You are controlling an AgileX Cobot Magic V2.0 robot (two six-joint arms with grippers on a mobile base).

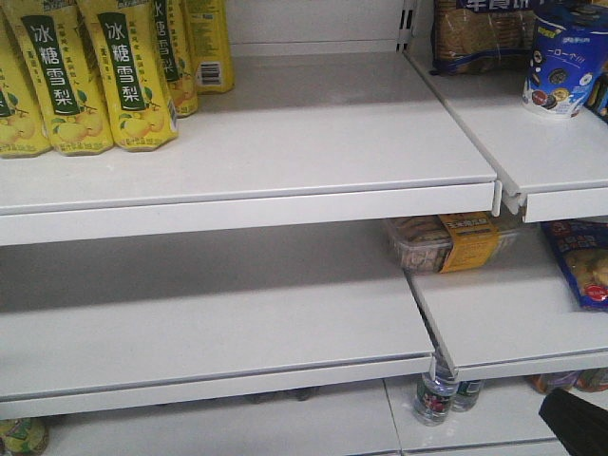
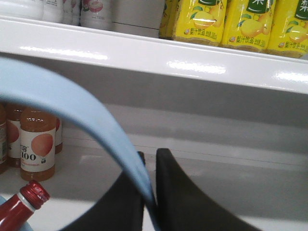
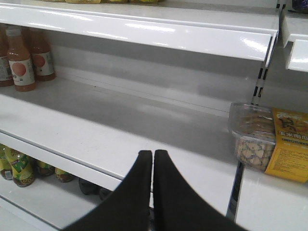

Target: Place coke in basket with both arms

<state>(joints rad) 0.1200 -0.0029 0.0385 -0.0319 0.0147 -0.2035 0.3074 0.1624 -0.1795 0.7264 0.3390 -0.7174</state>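
In the left wrist view, my left gripper (image 2: 149, 155) is shut on the thin light-blue handle of the basket (image 2: 72, 102), which arcs up to the left from between the jaws. Most of the rest of the basket is out of view. The coke (image 2: 21, 206), a red bottle with a red cap, pokes up at the bottom left corner, below the handle. In the right wrist view, my right gripper (image 3: 152, 154) hangs in front of a bare white shelf (image 3: 120, 130), its black fingers pressed together with nothing between them.
White store shelves fill every view. Yellow pear-drink bottles (image 1: 133, 76) stand on the upper shelf at left, orange juice bottles (image 2: 37, 144) on the middle shelf, and a snack box (image 3: 262, 139) at right. A black arm part (image 1: 578, 423) shows at the lower right.
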